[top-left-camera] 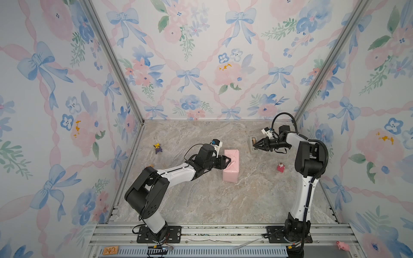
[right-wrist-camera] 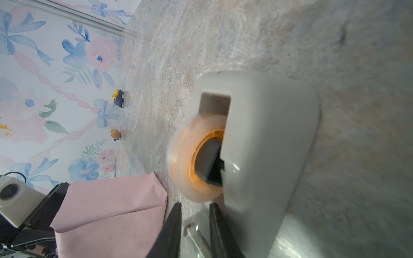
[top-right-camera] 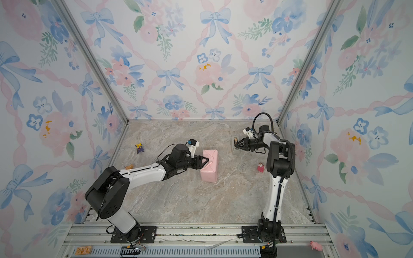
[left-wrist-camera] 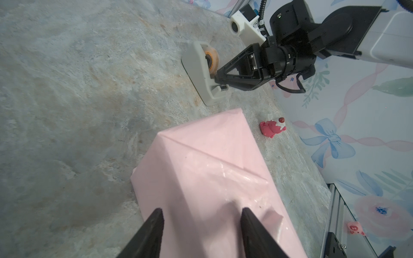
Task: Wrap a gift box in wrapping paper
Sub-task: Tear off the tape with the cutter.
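Note:
The wrapping paper (top-left-camera: 232,165), pale pink side out, is folded round a block standing mid-table in both top views (top-right-camera: 210,166); the gift box inside is hidden. Shiny clear tape (left-wrist-camera: 234,176) crosses its folded flaps. My left gripper (top-left-camera: 228,162) is open, and its fingertips (left-wrist-camera: 159,211) sit apart on the parcel's paper at its left side. My right gripper (top-left-camera: 254,145) is at the grey tape dispenser (left-wrist-camera: 199,67) at the back right. Its jaws stand a narrow gap apart, with a clear tape strip (right-wrist-camera: 196,227) between them beside the roll.
A purple and yellow figure (top-left-camera: 158,148) stands at the back left and a small orange toy (top-left-camera: 150,166) near the left wall. A red figure (top-left-camera: 280,167) sits between the parcel and the right arm. A pink pig (top-left-camera: 343,245) lies on the front rail.

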You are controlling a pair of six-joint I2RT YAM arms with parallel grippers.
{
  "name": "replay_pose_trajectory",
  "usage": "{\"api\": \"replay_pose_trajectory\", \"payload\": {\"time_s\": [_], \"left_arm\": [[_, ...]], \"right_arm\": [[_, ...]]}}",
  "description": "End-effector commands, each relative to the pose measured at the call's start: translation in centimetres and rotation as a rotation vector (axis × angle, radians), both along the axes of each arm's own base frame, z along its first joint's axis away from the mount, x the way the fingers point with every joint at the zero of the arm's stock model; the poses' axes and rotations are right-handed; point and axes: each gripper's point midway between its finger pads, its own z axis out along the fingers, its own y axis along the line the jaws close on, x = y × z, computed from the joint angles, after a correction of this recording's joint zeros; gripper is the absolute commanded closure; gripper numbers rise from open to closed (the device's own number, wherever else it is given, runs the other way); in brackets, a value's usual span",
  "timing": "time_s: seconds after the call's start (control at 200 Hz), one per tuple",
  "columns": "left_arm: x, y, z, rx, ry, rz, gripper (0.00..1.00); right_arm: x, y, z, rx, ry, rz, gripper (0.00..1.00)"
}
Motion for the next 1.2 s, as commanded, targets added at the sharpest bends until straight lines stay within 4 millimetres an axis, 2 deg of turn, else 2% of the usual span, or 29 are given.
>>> {"api": "replay_pose_trajectory", "payload": {"time_s": [0.0,0.195,0.575,0.765,0.995,1.195], "left_arm": [[-0.3,2.1,-4.5,0.149,0.077,0.047,0.43],[-0.4,2.1,-4.5,0.149,0.076,0.045,0.43],[-0.4,2.4,-4.7,0.164,0.068,0.047,0.43],[-0.3,2.5,-4.7,0.177,0.063,0.049,0.43],[-0.4,2.8,-4.8,0.187,0.062,0.051,0.43],[-0.4,2.8,-4.7,0.186,0.059,0.052,0.43]], "right_arm": [[-0.4,0.6,-1.5,0.011,0.058,0.012,0.77],[-0.4,1.1,-1.5,0.05,0.069,0.017,0.8],[-0.2,1.6,0.3,0.121,0.051,0.031,0.88],[-0.4,1.6,2.0,0.137,0.02,0.03,1.0],[-0.8,1.1,4.1,0.165,0.016,-0.01,1.0],[-0.5,0.0,4.5,0.227,0.056,-0.098,1.0]]}}
